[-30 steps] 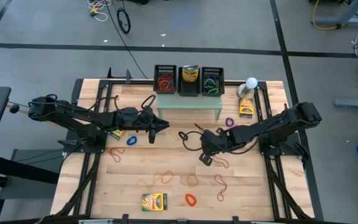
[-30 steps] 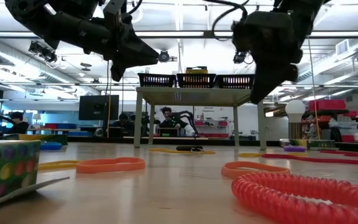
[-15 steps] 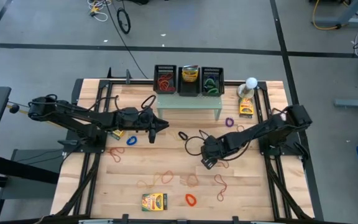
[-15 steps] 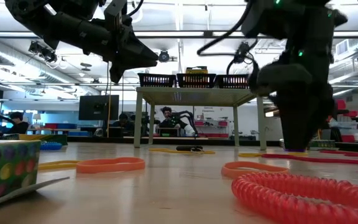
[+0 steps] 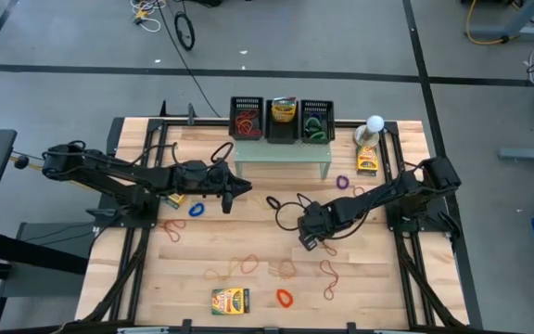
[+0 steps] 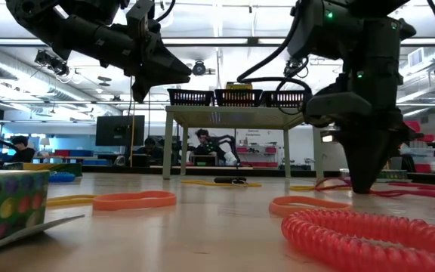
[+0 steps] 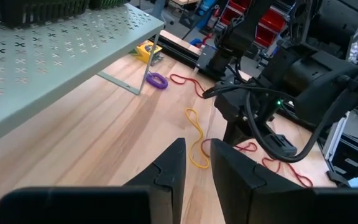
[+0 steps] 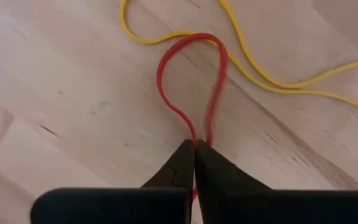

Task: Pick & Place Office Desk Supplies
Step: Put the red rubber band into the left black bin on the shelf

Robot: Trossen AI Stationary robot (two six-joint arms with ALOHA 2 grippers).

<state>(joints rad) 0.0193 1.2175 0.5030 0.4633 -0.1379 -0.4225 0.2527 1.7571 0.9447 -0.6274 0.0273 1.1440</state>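
Observation:
My right gripper [image 5: 310, 239] is down at the wooden table right of its middle, shut on a thin red rubber band [image 8: 191, 81] that lies looped on the boards. A yellow band [image 8: 260, 65] lies just beyond it. In the low view the right gripper [image 6: 365, 181] stands with its tips at the tabletop. My left gripper [image 5: 246, 187] hangs in the air left of the middle, fingers a little apart and holding nothing; its wrist view [image 7: 197, 158] looks toward the right arm. Other bands and yellow-and-green boxes [image 5: 230, 301] [image 5: 367, 162] lie flat around. My right gripper pinches the red band near its middle, where the two strands run together between the fingertips. The fingers come from above, pointing down. The rest of the loop [image 8: 194, 43] lies slack and flat on the wood.
At the far edge a pale green perforated stand [image 5: 281, 153] carries three black baskets [image 5: 246, 121] with bands and a box. A white ball-topped object [image 5: 375, 123] stands at the far right. Orange [image 5: 285, 298], blue [image 5: 196, 210] and purple [image 5: 343, 183] bands lie scattered.
My right gripper has come down from well above the table until its tips are at the boards, shifting a little toward the near edge. The left arm has kept still.

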